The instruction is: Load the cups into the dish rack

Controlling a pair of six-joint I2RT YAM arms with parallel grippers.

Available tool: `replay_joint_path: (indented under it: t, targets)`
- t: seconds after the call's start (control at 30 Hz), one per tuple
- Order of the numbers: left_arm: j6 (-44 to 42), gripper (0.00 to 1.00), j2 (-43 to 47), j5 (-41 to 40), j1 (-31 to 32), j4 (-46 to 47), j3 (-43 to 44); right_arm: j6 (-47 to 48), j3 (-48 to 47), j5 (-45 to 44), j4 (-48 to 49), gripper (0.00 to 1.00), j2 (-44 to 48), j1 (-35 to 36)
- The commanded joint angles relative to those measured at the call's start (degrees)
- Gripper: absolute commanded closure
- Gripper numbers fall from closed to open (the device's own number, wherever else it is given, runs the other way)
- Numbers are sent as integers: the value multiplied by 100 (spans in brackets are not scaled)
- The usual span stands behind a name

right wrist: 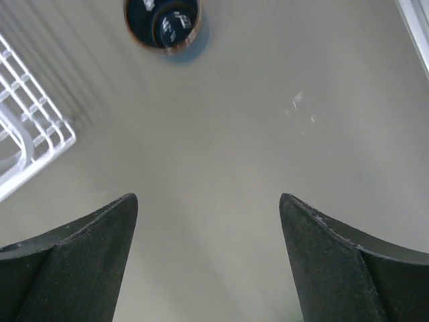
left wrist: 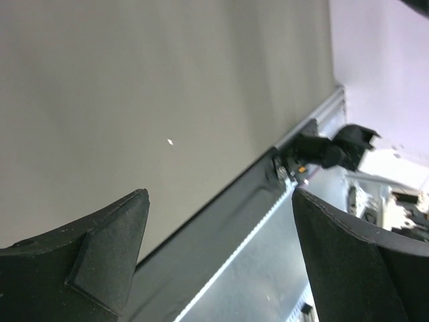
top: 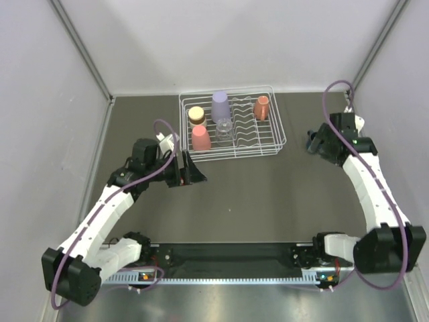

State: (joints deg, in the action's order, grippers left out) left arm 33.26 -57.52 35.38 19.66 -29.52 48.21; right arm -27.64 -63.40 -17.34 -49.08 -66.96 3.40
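A dark grey matte desk (top: 255, 201) sits between pale walls (top: 221, 40) with metal corner posts. One white wire dish rack (top: 269, 142) stands at the far middle. Five cups rest in it: a lavender tumbler (top: 220, 105), a salmon-pink mug (top: 261, 107), a pink tumbler (top: 200, 137), a cream-topped cup (top: 196, 115) and a clear glass cup (top: 225, 127). One dark blue mug (right wrist: 163, 23) stands on the desk near the rack's corner. Of the two arms, the left pincer (left wrist: 218, 201) and the right pincer (right wrist: 208, 201) both gape wide, holding nothing.

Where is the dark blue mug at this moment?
The dark blue mug sits on the table outside the dish rack, near its corner, at the top left of the right wrist view, ahead of the open right gripper.
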Motion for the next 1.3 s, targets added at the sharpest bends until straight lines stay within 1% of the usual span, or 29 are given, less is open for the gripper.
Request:
replay_joint_path:
  t: [0.0,0.03,0.13,0.17,0.27,0.43,0.63,0.73,0.77,0.93,1.03,1.07,1.13,1.17,1.23,1.27]
  targets:
    - [128,8,407,689,-15,587,-127,14,-507,425,845,14,-596,-296]
    - [189,8,469,751,-15,614,-188,-48,-559,425,926,15,-756,-505]
    - [374,8,750,1006,-6,816,-390,-224,-849,495,1172,18,-1310,-664]
    - [409,8,829,1050,-6,920,-452,-268,-893,486,1216,21,-1546,-700]
    - [489,9,891,1164,29,1000,-672,-426,-990,399,1488,23,-1881,-805]
    - [647,9,856,1296,143,1220,-944,-523,-1017,451,1876,26,-2251,-973]
    - [612,10,707,1296,293,1247,-883,-541,-1043,530,2095,28,-2673,-1025]
    - [603,10,637,1288,337,1264,-857,-558,-1043,600,2166,32,-2866,-1025]
    - [603,11,628,1288,337,1256,-839,-558,-1026,635,2157,41,-2928,-1034]
    - [656,11,654,1261,345,1247,-874,-681,-631,724,2359,47,-2884,-1034]
    - [682,11,680,1226,345,1177,-866,-647,-595,776,2368,52,-2937,-1034]
    - [700,11,715,1209,345,1159,-865,-638,-586,794,2368,58,-2963,-1034]
    - [700,12,759,1200,345,1141,-848,-585,-577,820,2368,64,-2972,-1034]
    - [665,12,786,1191,345,1133,-839,-559,-577,812,2359,69,-2963,-1034]
    - [569,11,751,1200,354,958,-734,-506,-560,855,2359,74,-2946,-1034]
    - [420,11,698,1208,354,870,-612,-454,-542,864,2368,81,-2902,-1034]
